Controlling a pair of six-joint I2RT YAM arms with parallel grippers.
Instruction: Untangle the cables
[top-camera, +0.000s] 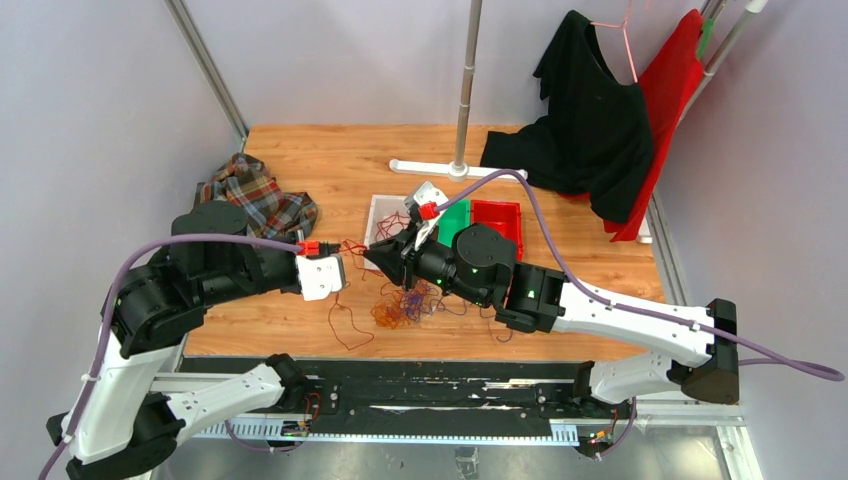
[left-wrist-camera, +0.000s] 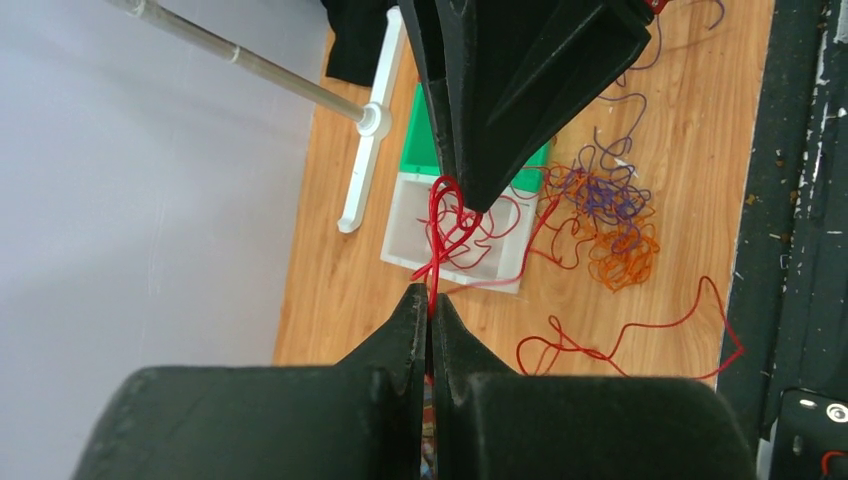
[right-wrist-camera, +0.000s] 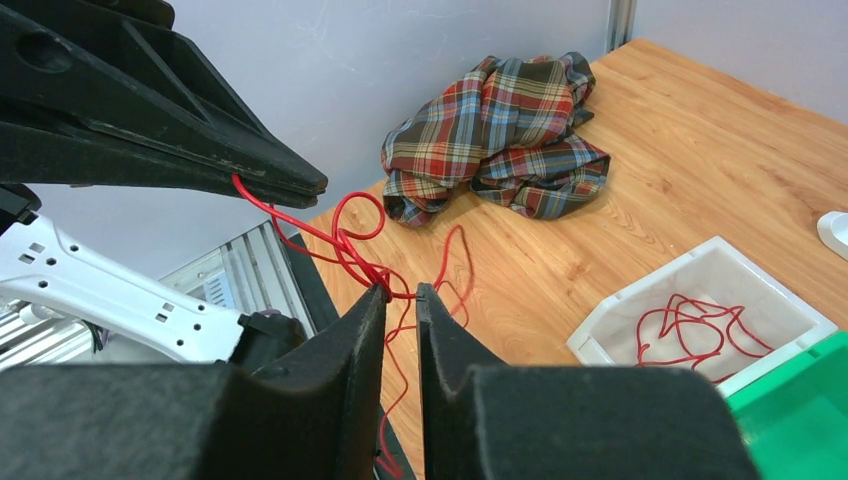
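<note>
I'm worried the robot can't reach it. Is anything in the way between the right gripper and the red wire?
Nothing visible is. The red wire runs right between the fingertips of the right gripper, stretched across from the shut left gripper. The plaid cloth lies farther back on the table, out of the way.

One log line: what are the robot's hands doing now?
left gripper: shut on thin red flexible wire | right gripper: jaws slightly apart around same wire

Bright even light, soft shadows, sharp focus
</note>
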